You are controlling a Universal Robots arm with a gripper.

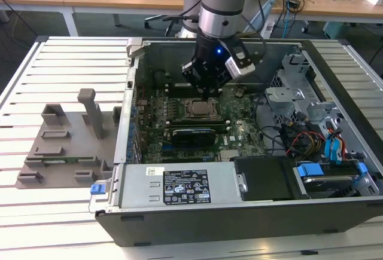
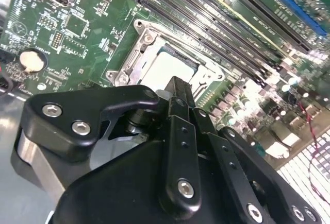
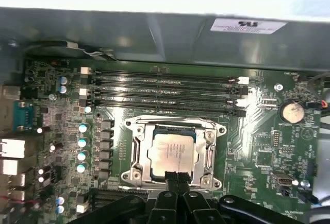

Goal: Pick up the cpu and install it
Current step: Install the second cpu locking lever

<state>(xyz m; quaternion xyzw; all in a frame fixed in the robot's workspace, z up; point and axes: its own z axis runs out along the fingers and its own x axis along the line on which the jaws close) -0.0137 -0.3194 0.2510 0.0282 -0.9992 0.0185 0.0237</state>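
The cpu (image 3: 171, 151) is a pale silver square lying flat inside the metal socket frame (image 3: 135, 152) on the green motherboard. It also appears in the exterior view as the cpu (image 1: 197, 109), in the middle of the open computer case. My gripper (image 1: 207, 96) hangs just above the chip's edge. In the first wrist view the black fingertips (image 3: 170, 176) sit pressed together with nothing between them, over the chip's edge. The second wrist view looks past the gripper (image 2: 178, 83) to the cpu (image 2: 169, 67) beyond its tip.
Memory slots (image 3: 165, 92) run beside the socket. A long black card (image 1: 192, 133) lies on the socket's other side, then the power supply (image 1: 179, 183). Drive cages and loose cables (image 1: 311, 134) crowd the exterior view's right. A grey fixture (image 1: 66, 134) stands on the slatted table, left.
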